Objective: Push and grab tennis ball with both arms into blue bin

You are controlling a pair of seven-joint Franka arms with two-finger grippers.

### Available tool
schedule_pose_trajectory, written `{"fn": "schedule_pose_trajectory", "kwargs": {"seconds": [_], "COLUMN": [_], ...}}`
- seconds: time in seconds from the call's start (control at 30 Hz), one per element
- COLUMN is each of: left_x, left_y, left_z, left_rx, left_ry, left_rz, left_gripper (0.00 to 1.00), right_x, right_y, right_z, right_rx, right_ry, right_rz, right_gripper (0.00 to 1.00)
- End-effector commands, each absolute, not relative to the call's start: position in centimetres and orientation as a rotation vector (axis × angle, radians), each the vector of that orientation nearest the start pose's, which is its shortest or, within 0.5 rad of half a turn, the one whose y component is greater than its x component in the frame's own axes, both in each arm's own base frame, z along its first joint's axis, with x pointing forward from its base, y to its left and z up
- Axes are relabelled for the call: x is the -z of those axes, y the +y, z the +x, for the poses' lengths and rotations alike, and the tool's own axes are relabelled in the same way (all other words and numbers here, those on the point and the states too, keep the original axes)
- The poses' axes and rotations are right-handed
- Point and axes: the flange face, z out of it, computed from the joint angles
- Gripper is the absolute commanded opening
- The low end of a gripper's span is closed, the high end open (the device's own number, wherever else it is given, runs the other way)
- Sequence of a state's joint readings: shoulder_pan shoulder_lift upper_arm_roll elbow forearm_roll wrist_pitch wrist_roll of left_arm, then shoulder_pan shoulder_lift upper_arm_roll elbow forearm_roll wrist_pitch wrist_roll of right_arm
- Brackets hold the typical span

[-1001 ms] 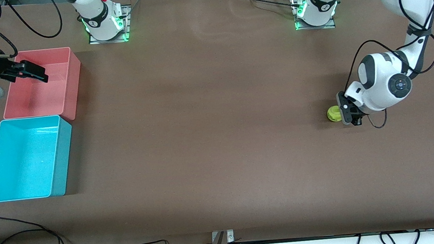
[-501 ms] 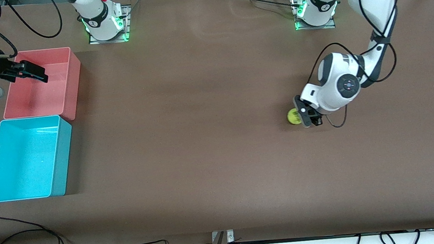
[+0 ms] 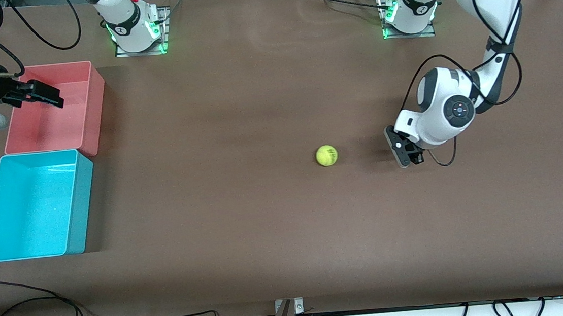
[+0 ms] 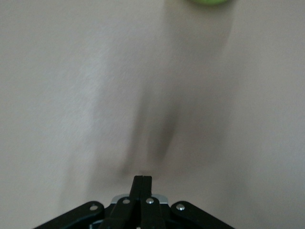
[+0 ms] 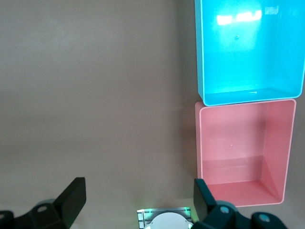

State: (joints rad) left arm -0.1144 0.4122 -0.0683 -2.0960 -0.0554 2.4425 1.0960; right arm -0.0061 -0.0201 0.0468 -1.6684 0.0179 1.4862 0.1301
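At the upper left of the front view the right gripper (image 3: pixel 44 95) hangs over the pink bin (image 3: pixel 81 67), jaws spread wide and empty; that arm waits. The blue bin (image 3: pixel 81 206) sits just below it. The tennis ball (image 3: pixel 326 155) lies loose mid-table, well apart from the bins. It could roll off line or stall short, since nothing guides it. At the right, the left gripper (image 3: pixel 405 152) is low over the table, jaws pinched together, empty, its wrist bent down.

No text can be read. The tennis ball (image 3: pixel 326 155) carries dark print too small to make out, and markings on the arm bases (image 3: pixel 133 24) are likewise illegible.
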Motion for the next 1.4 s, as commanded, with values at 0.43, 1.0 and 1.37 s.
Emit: {"fn": "schedule_pose_trajectory", "kwargs": {"seconds": [0.43,1.0,1.37], "left_x": [-45.4,-60.8,-66.6], "left_y": [-4.5,-4.3,-2.1], "left_z": [54.2,46.3,44.8], "left_rx": [0.165,0.006,-0.029], "left_ry": [1.739,0.826,0.616], "left_rz": [-2.510,-2.954,-3.047], "left_gripper": [0.16,0.36,1.00], "right_x": [-49.5,-37.4,-30.8], "right_y": [9.3,15.6,17.7], "right_z": [56.9,59.4,61.3], "right_rx": [-0.347,-0.251,-0.108], "right_ry": [-0.034,-0.173,-0.204], "right_rz": [-3.129,-3.124,-3.108], "right_gripper": [1.00,1.00,1.00]}}
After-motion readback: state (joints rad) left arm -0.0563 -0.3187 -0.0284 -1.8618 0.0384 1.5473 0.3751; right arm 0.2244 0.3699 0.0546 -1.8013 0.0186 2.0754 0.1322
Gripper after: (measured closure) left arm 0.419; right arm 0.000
